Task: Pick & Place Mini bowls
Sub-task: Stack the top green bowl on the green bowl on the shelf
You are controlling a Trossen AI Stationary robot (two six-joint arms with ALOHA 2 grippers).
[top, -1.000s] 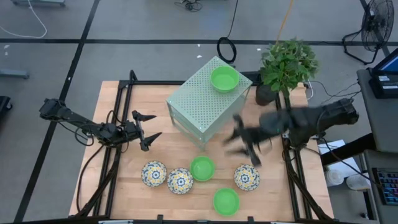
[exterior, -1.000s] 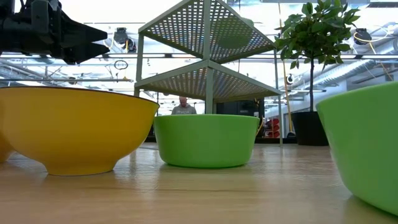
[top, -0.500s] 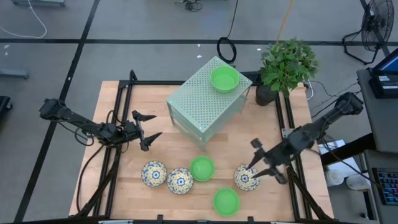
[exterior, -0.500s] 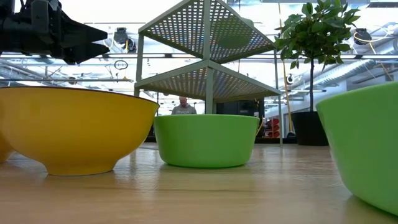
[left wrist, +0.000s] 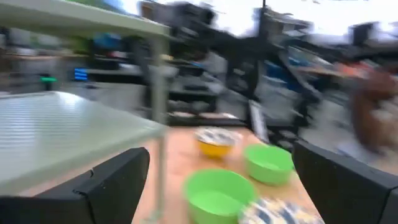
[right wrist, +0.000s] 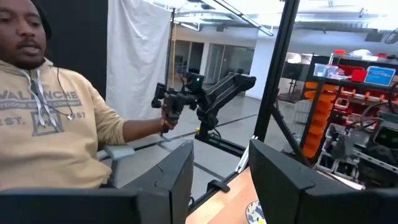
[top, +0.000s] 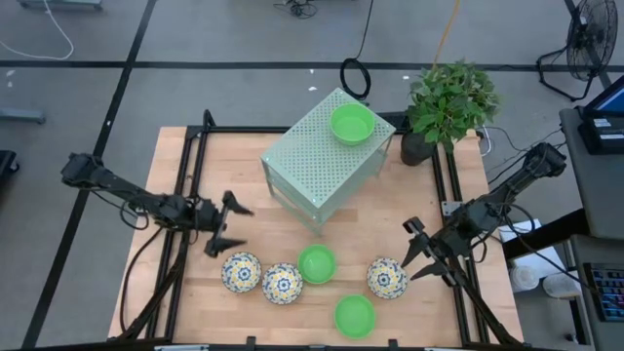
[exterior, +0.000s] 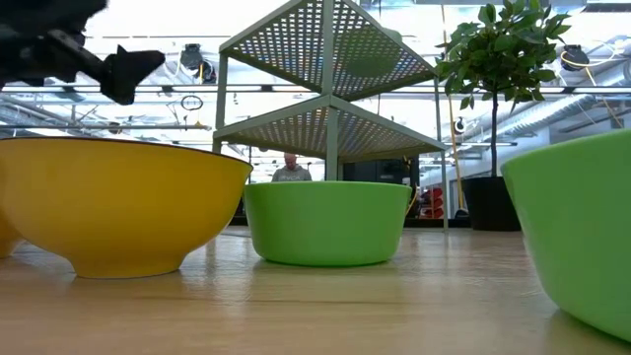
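1. High view: left pincer (top: 222,223) hovers over the desk (top: 253,164) at about 9 o'clock, fingers spread wide, holding nothing.
2. Right pincer (top: 417,252) sits at about 4 o'clock near the desk's right rail, fingers spread, holding nothing; it is just beside the rightmost floral mini bowl (top: 387,278), apart from it.
3. One green mini bowl (top: 352,123) rests on top of the perforated pale-green shelf box (top: 317,161), toward its 1 o'clock corner.
4. Front row, 7 to 5 o'clock: floral mini bowl (top: 241,271) touching or nearly touching a second floral mini bowl (top: 283,283), then a green mini bowl (top: 317,263) just beside that one.
5. Third green mini bowl (top: 354,316) sits nearest the front edge, at 6 o'clock, between the middle green bowl and the rightmost floral bowl.
6. Potted plant (top: 448,107) stands at the 1 o'clock corner, beside the shelf box.
7. Right wrist view: a person in a tan hoodie (right wrist: 46,130) is seated beyond the desk, hand (right wrist: 169,116) on a small leader arm.
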